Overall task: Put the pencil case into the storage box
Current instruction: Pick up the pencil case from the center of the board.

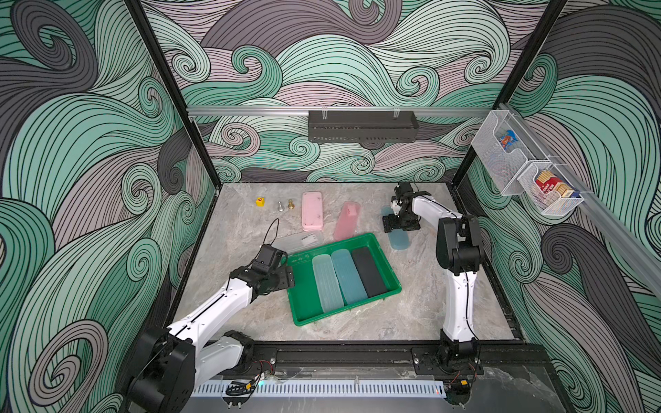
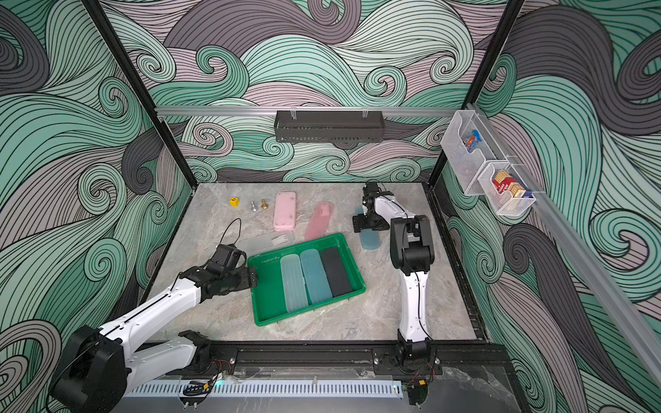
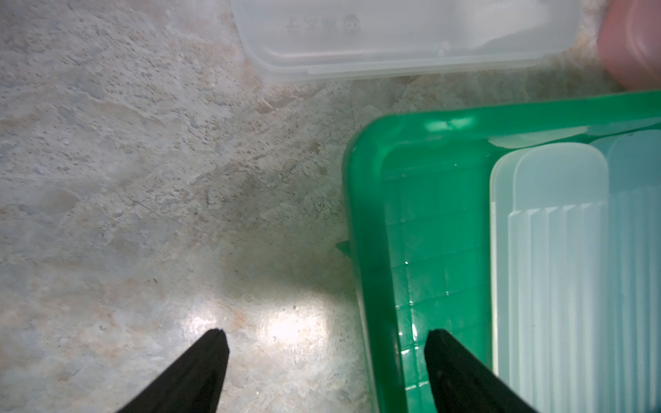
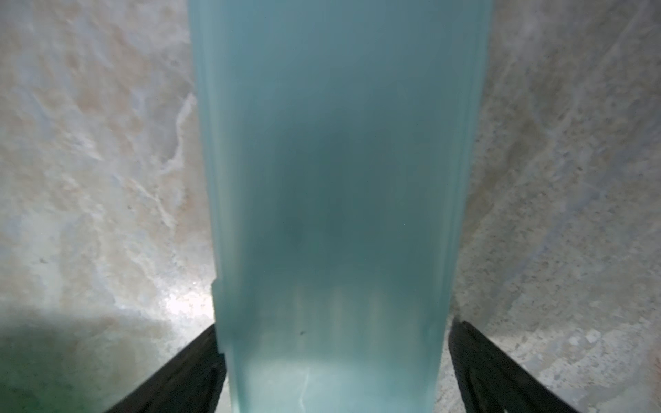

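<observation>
- Right wrist view: the right claw (image 4: 334, 323) stands wide open astride the blue pencil case (image 4: 332, 178), one finger along each long side. Nothing is gripped yet, and the pose looks set for a pinch across the case's width.
- Both top views show that pencil case lying flat on the table (image 1: 411, 307), outside the storage box (image 1: 303, 289) and beyond its far right corner.
- Three cases (image 1: 348, 277) lie side by side in the storage box. The bare strip at its left end is probably room for another.
- Left wrist view: the left claw (image 3: 325, 330) hangs open and empty over the box's left wall, perhaps ready to steady it.
- A pink case (image 1: 312, 211), a rosy see-through case (image 1: 346, 220) and a clear case (image 1: 298, 241) lie on the marbled grey table.
- Swirl-patterned walls enclose the table, and a black shelf (image 1: 363, 126) hangs at the back.
</observation>
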`<state>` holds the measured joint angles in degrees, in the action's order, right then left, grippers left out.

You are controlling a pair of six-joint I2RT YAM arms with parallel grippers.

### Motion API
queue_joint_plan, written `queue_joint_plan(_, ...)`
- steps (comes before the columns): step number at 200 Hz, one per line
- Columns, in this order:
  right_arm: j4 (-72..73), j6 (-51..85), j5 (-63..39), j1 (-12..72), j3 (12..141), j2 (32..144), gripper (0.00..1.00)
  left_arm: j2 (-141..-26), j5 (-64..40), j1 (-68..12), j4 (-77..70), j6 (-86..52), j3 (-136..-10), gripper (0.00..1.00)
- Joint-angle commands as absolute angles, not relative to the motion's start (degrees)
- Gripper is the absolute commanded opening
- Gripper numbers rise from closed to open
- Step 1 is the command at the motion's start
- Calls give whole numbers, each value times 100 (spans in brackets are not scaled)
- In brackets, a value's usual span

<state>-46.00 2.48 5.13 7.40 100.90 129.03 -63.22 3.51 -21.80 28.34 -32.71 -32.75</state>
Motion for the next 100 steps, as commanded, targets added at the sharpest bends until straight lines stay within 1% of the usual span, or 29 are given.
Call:
queue_joint_plan(1,-4606,220,352,749,10213,13067,97,-6337,440,-2145,2865,-3214,-3270,90)
queue_joint_plan(13,-4613,220,343,753,10190,13087,91,-6335,440,-2145,2861,-3209,-3270,90)
queue_joint_plan(35,-4602,263,352,756,10127,13055,77,-6335,442,-2145,2865,-3209,-3270,90)
queue_joint_plan(44,-4606,281,360,756,10081,13005,73,-6335,436,-2145,2865,-3209,-3270,90)
queue_joint_plan(73,-4603,382,457,756,9862,12695,71,-6328,431,-2145,2865,-3212,-3270,90)
queue_joint_plan(100,-4605,473,387,756,9525,12175,70,-6311,431,-2145,2865,-3210,-3270,90)
